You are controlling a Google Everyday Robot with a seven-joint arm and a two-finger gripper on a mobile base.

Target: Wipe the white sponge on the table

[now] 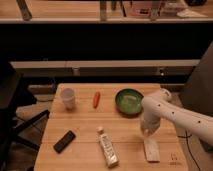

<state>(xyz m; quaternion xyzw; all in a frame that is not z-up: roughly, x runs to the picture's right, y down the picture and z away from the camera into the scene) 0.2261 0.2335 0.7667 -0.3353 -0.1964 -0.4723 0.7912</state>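
Observation:
The white sponge [151, 149] lies flat on the light wooden table [85, 125], near its front right edge. My gripper [146, 132] hangs from the white arm that comes in from the right. It is just above the sponge's far end, at or very close to it. The arm's wrist does not hide the space between the gripper and the sponge.
A green bowl [128, 101] stands behind the gripper. A long white capped tube [107, 147] lies left of the sponge. A black remote [64, 141], a white cup [68, 98] and a small orange carrot [96, 99] sit on the left half. A dark chair [15, 115] stands left of the table.

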